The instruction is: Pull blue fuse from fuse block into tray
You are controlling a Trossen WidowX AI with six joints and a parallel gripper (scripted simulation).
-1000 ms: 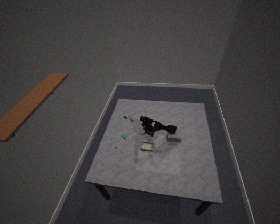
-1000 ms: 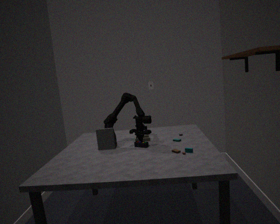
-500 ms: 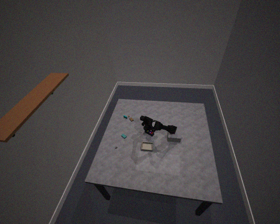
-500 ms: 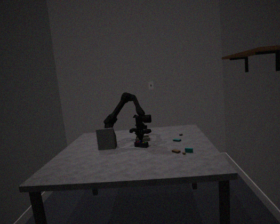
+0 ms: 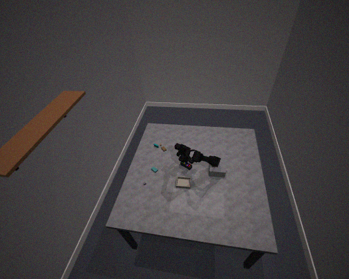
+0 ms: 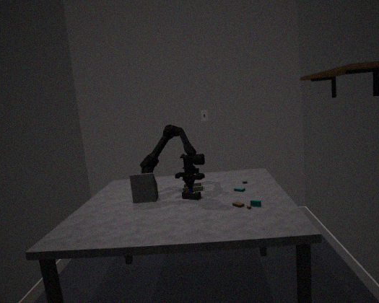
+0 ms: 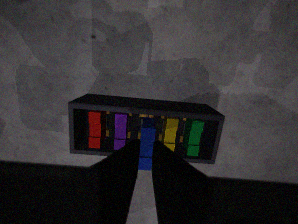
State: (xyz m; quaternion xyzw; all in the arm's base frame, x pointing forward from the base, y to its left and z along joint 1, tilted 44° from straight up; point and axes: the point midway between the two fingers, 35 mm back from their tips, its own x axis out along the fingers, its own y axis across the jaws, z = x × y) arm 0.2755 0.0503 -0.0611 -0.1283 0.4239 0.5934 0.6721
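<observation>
The grey mottled table top (image 5: 221, 206) carries everything inspected. The black jointed arm (image 6: 167, 142) arches over it and points its black parallel-jaw gripper (image 7: 145, 150) straight down at the black rectangular fuse block (image 7: 145, 129), the reference point for what follows.

In the wrist view the two dark fingers converge on the blue fuse (image 7: 147, 142) in the middle position of the block and are clenched on it, one finger on each side. The blue fuse's lower end extends past the block's near edge, while the other fuses sit within the block's outline; whether its foot has cleared the slot cannot be told. The fingers lie between the neighbouring fuses without visible contact.

Block contents, wrist view: a red fuse (image 7: 94, 130) at the far left, a purple fuse (image 7: 120, 131) beside it, then the blue one, a yellow fuse (image 7: 171, 133) and a green fuse (image 7: 195, 138) at the far right.

A shallow pale square tray (image 5: 183, 182) lies on the table just beside the block in the top view. Its floor shows nothing in it.

A grey box (image 5: 217, 171) stands near the block, beside the arm's base. Further off from the block lie two small teal blocks (image 5: 154, 169) and a small tan block (image 5: 163, 149), well apart from the gripper.
</observation>
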